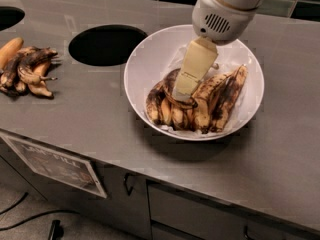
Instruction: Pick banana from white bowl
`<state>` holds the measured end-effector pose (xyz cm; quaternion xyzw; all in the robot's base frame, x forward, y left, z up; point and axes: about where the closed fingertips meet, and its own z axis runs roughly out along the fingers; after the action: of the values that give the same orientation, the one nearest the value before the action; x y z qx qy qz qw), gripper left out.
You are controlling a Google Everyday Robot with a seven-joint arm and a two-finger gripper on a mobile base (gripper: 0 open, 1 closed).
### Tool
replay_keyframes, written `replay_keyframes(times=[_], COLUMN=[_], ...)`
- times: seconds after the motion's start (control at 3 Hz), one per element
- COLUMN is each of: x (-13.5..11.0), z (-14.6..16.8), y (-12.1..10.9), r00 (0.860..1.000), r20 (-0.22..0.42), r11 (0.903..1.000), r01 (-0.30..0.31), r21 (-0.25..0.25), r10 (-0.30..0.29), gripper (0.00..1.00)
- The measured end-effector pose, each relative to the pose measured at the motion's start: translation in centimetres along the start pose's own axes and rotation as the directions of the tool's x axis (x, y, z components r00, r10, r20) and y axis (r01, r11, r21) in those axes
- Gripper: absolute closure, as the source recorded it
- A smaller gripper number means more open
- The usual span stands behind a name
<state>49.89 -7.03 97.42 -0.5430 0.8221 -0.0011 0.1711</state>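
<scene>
Banana [169,87]: strongly curved, nearly all brown-black, lying on top of the pile in the white bowl, left of centre.
White bowl [146,59]: wide and shallow, standing on the grey counter [80,119].
Other bananas [222,98]: yellower, blotched black, just beside the curved one in the bowl.
Gripper [181,95]: cream, reaching down from the upper right, its tip at the curved banana.
Grip: cannot tell whether it is open or closed.
Round hole [105,45]: in the counter, left of the bowl.
Dark bunch [29,73]: far left, well apart.
</scene>
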Motion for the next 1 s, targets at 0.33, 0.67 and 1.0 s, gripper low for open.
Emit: replay_keyframes(times=[0.33,0.67,1.0], x=[-0.29,-0.10,0.07], z=[0.23,0.50,1.18], y=[0.38,0.62,0.79], r00=[1.000,1.000,0.999], r20=[0.010,0.031,0.040], r11=[1.0000,0.9999,1.0000], r01=[0.007,0.000,-0.006], r21=[0.007,0.014,0.001], r10=[-0.007,0.000,0.006], gripper=[0.00,0.00,0.00])
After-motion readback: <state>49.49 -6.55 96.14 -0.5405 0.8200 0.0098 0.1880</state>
